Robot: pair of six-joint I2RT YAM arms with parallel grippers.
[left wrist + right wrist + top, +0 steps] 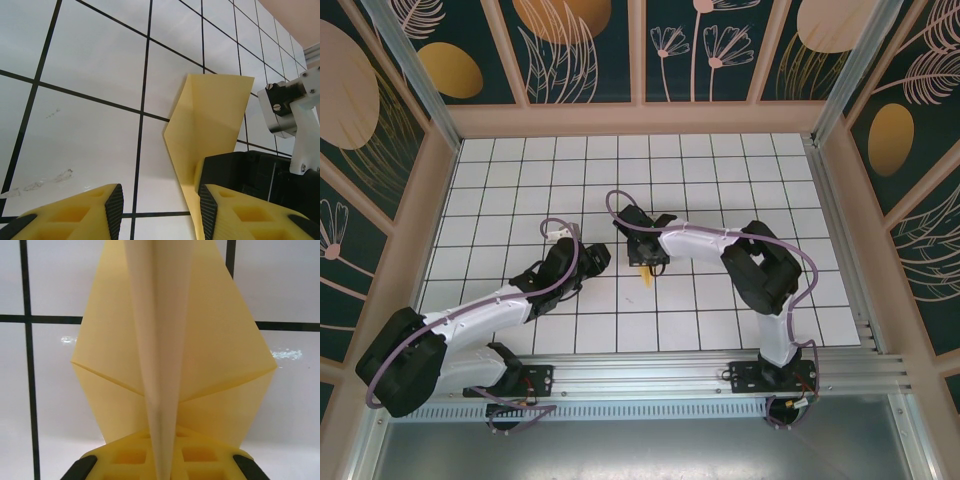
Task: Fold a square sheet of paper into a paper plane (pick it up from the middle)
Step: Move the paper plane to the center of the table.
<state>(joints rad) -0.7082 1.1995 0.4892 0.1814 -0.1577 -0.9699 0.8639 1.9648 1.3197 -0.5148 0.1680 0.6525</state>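
Observation:
The yellow paper (220, 340) is folded into a paper plane shape, with two flat wings spread over the tiles and a narrow centre fold standing up. My right gripper (162, 462) is shut on that centre fold. From above, the right gripper (645, 252) sits mid-table with the paper's pointed end (647, 276) sticking out toward the near side. My left gripper (161, 210) is open just left of it. The paper (210, 115) stands beside its right pad (207, 210), with one edge running down just inside that pad. From above, the left gripper (590, 262) is close to the right one.
The white gridded table (720, 180) is fenced by wooden walls (640, 118) at the back and both sides. An aluminium rail (650, 375) carries the arm bases at the near edge. The right gripper's black body (250, 175) sits right next to my left fingers.

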